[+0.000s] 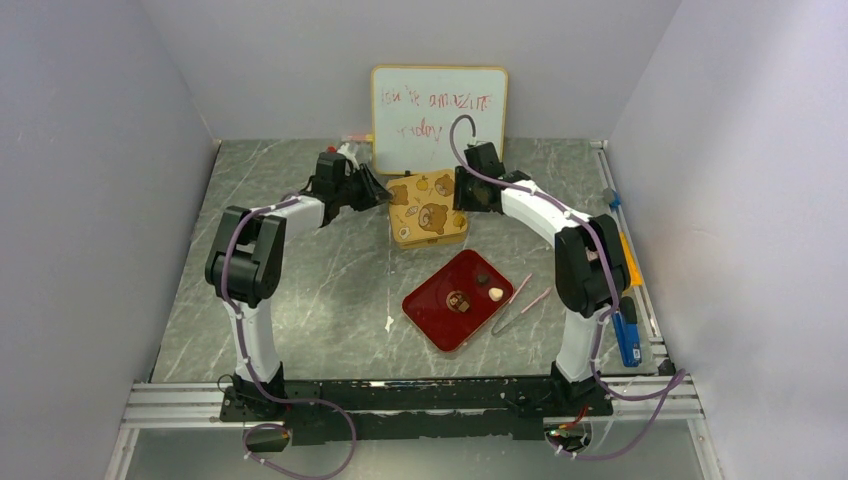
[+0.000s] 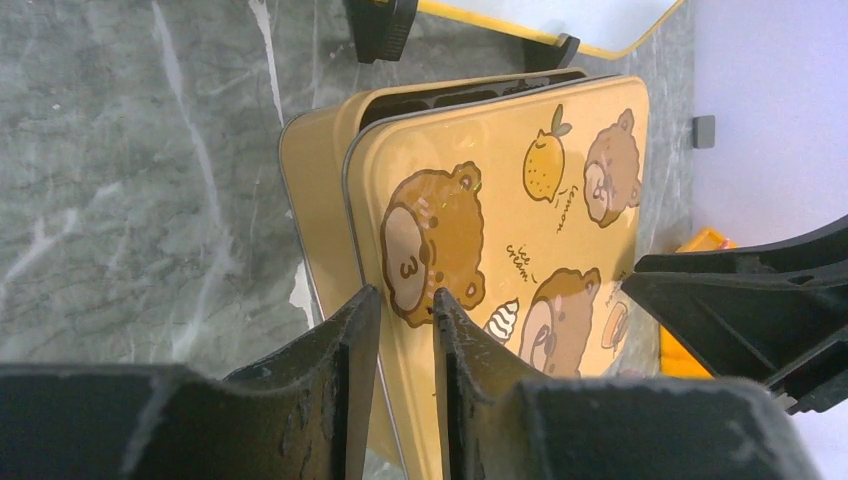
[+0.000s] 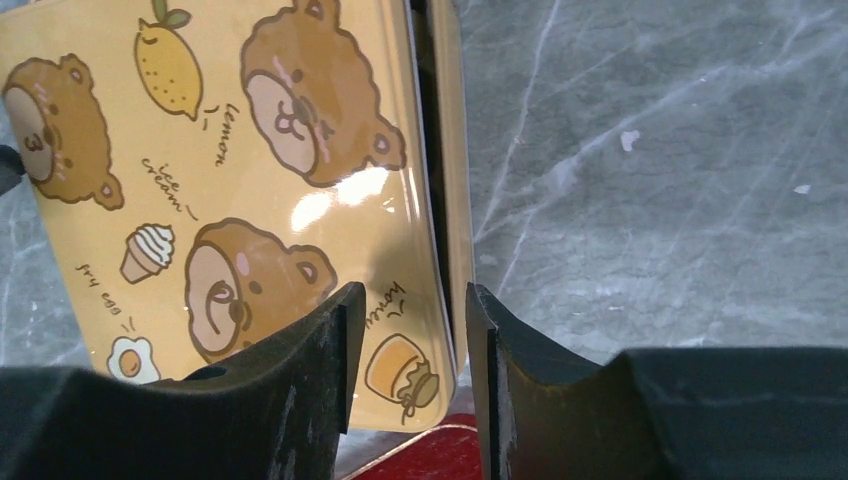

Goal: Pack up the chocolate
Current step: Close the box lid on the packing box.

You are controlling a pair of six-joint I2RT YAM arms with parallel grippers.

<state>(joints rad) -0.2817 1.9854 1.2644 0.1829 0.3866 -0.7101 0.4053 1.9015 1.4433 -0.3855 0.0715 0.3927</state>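
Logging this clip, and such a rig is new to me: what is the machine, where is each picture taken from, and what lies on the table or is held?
Two robot arms are bolted at the near edge of a grey table. The wide picture comes from a fixed camera above and behind them; the other two from a camera on each wrist, looking past its own black fingers. On the table: a yellow bear-printed tin, a red tray with a few chocolate pieces, pink tweezers, and a whiteboard at the back. The left pincer and right pincer each straddle an opposite edge of the tin's lid. The right one's fingers stand apart; whether the left one grips cannot be told.
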